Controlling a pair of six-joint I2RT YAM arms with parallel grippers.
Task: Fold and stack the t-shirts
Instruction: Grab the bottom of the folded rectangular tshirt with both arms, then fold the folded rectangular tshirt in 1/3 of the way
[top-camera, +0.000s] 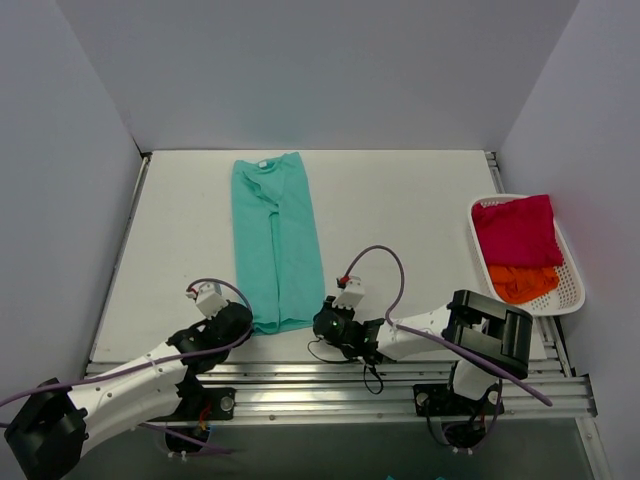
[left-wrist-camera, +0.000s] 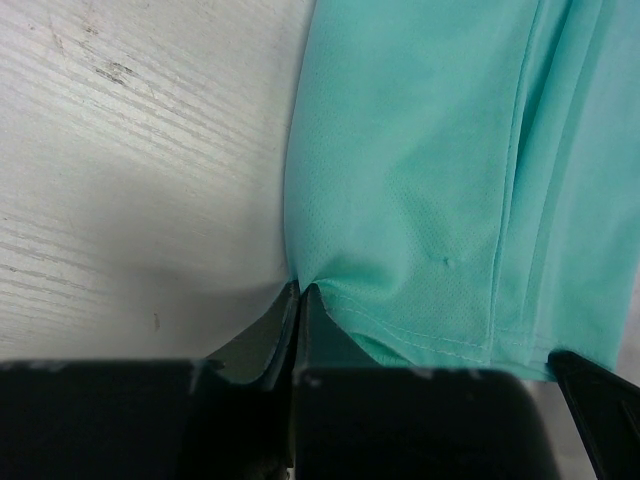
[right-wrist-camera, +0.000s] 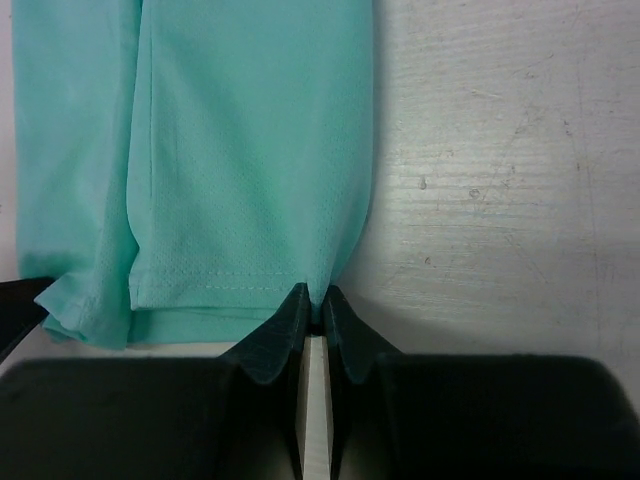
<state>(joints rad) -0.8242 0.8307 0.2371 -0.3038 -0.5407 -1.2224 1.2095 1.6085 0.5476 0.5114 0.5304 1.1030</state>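
Observation:
The teal t-shirt (top-camera: 274, 240) lies on the table folded into a long narrow strip, collar at the far end and hem near the arms. My left gripper (top-camera: 243, 321) is shut on the hem's left corner; in the left wrist view (left-wrist-camera: 300, 292) the cloth (left-wrist-camera: 420, 160) puckers into the closed tips. My right gripper (top-camera: 322, 320) is shut on the hem's right corner, as the right wrist view (right-wrist-camera: 315, 298) shows with the shirt (right-wrist-camera: 200, 150) pinched between the fingers. A magenta-red t-shirt (top-camera: 517, 229) and an orange t-shirt (top-camera: 522, 282) lie in the basket.
The white slotted basket (top-camera: 571, 290) stands at the right edge of the table. White walls close the table on the left, back and right. Metal rails (top-camera: 330, 375) run along the near edge by the arm bases.

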